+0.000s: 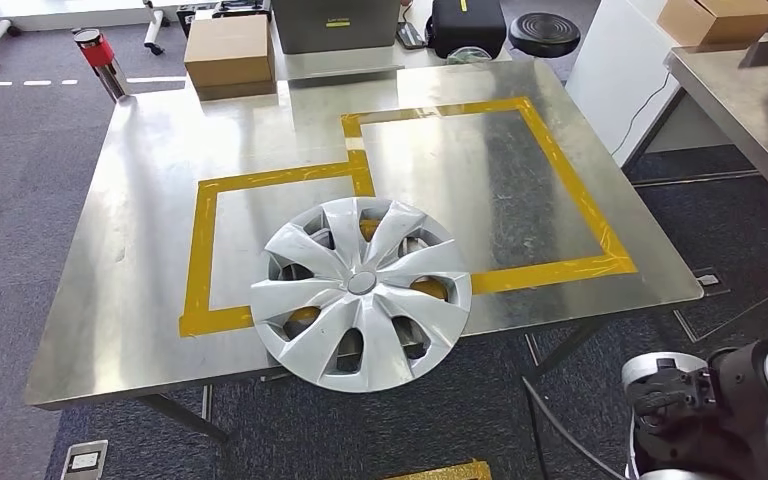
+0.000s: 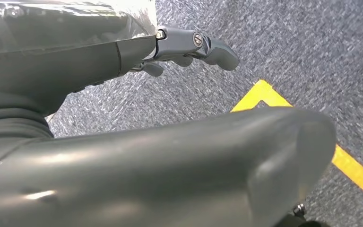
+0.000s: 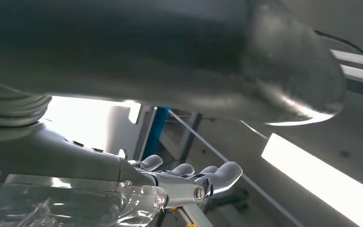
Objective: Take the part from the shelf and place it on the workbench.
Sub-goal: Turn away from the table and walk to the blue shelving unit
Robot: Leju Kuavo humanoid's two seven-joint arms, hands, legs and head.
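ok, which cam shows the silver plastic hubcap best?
Head view: the silver plastic hubcap lies whole and unobstructed at the steel workbench's near edge. Left wrist view shows carpet, right wrist view the ceiling; no hubcap there.

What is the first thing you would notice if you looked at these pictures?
A big silver hubcap lies flat at the near edge of the shiny metal workbench, hanging a little past the edge. It partly covers the yellow tape that marks out boxes on the top. At the far edge sits a cardboard box.
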